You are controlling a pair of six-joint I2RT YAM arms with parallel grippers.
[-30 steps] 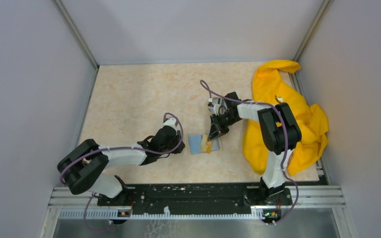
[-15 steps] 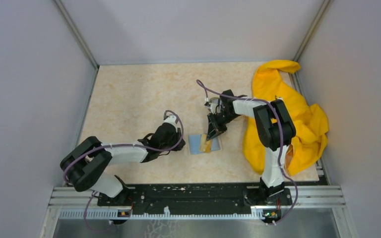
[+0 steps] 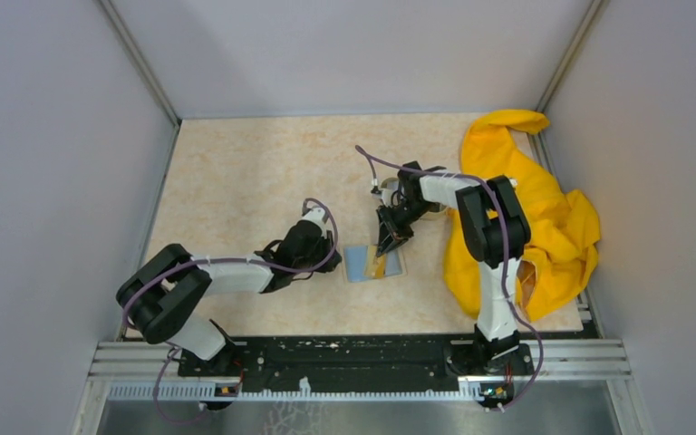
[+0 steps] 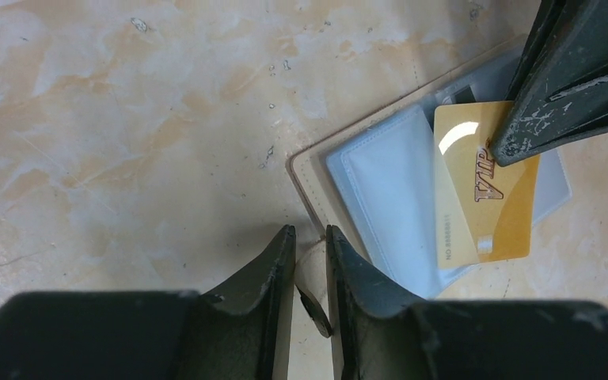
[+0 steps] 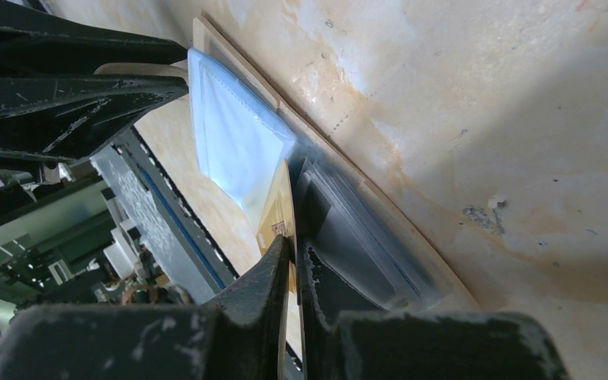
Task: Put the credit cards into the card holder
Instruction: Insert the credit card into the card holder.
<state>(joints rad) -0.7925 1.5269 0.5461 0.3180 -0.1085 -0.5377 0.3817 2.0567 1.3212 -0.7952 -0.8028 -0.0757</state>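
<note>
The card holder [image 3: 362,264] lies open on the table, tan outside and light blue inside [image 4: 380,178]. My left gripper [image 4: 310,234] is at its left edge, jaws nearly together on the holder's tan snap tab [image 4: 355,273]. A gold credit card [image 4: 479,206] marked VIP slants down onto the clear pockets of the holder's right half. My right gripper [image 5: 293,241] is shut on that card's upper end, and its fingers [image 4: 570,79] come in from the upper right. In the right wrist view the card [image 5: 279,210] shows edge-on between the fingers. No other cards are in view.
A big yellow cloth [image 3: 526,217] is heaped at the right side of the table beside the right arm. Grey walls [image 3: 54,181] close in the table on three sides. The arms' black base rail [image 3: 344,358] runs along the near edge.
The right wrist has shifted slightly left and toward the back while keeping the gold card over the holder. The left arm has crept a little to the right; the holder has stayed put.
</note>
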